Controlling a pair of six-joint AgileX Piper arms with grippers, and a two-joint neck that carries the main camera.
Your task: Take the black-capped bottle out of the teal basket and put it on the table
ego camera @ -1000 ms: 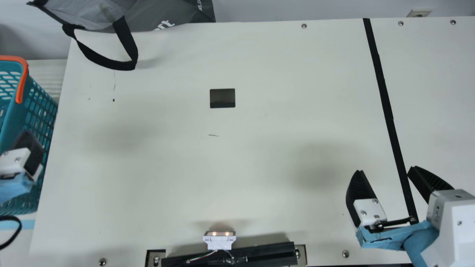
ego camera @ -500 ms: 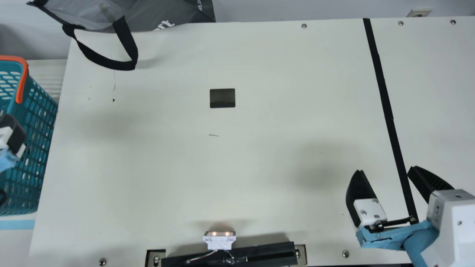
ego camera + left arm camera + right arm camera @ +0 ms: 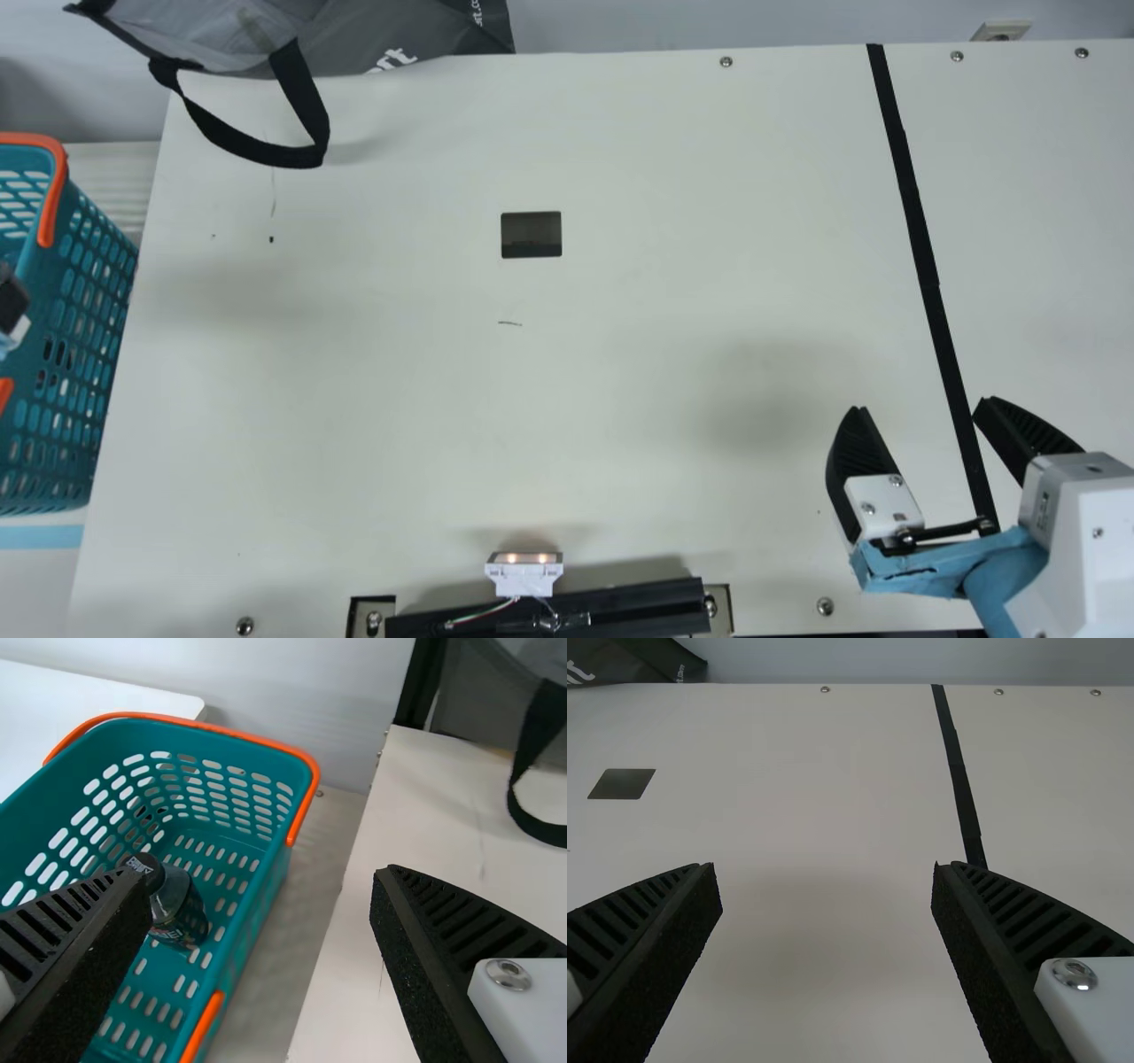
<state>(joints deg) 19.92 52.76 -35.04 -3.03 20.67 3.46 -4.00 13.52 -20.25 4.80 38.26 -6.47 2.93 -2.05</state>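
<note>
okay, from my seat the left gripper (image 3: 12, 303) is at the left edge of the main frame, over the basket (image 3: 93, 266). in its own wrist view i see its fingers wide apart, and past one of them the bottle (image 3: 180, 911), down inside the basket, its black cap (image 3: 142, 870) partly behind that finger.

the basket sits beside the table (image 3: 620, 283), along the left side of the main frame, with orange handles (image 3: 55, 190).

my right gripper (image 3: 921, 408) is at the lower right of the main frame, above the table, its fingers spread well apart too. the black tape (image 3: 911, 204) runs down the right part of the frame, and a dark rectangle (image 3: 532, 235) lies just above the middle. at the upper left i have a grey bag (image 3: 390, 31), its black strap (image 3: 306, 106) looping onto the table.
</note>
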